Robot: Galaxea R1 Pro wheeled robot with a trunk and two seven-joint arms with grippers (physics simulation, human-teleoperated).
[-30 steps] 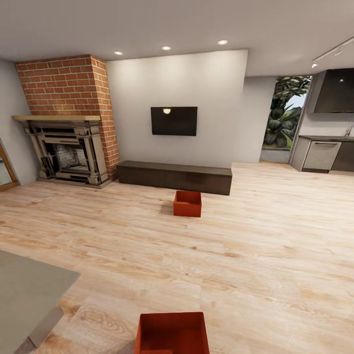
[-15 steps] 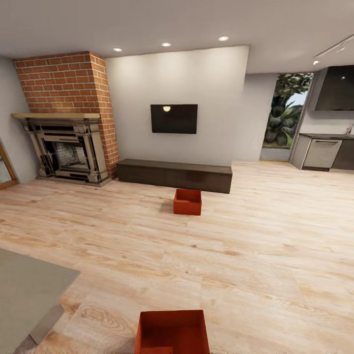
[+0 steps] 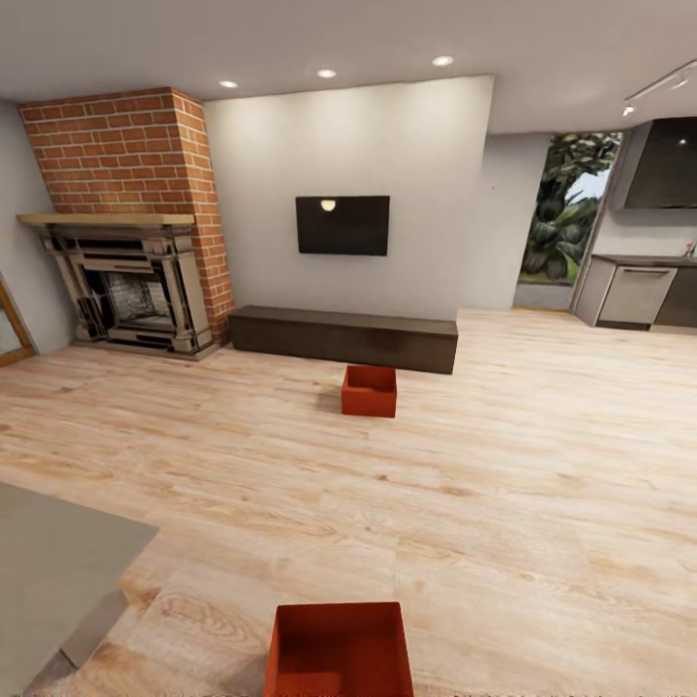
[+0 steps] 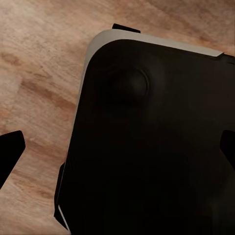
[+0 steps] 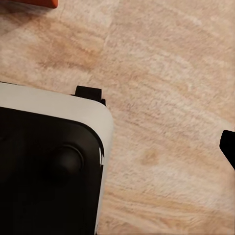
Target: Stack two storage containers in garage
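Your two storage containers stand on the light wood plank floor of the living room, well apart from each other. The near container sits at 6 o'clock in the head view, at the lower edge of the picture, its open top toward you and its inside empty. The far container sits near the middle of the view, toward 12 o'clock from the near one, just in front of the long dark bench.

Above the bench a black TV hangs on the white wall. At 10 o'clock you have the red brick fireplace. At 8 o'clock a grey flat-topped block or low table stands over the planks. At 2 o'clock a kitchen counter stands beside a window with green leaves.

In the left wrist view, the dark robot base lies over the planks, and dark finger tips show at both side edges, so these jaws are spread with nothing between them. In the right wrist view, the base corner and a strip of orange-red show; one dark tip alone appears at the edge, so I cannot tell how the right jaws stand.
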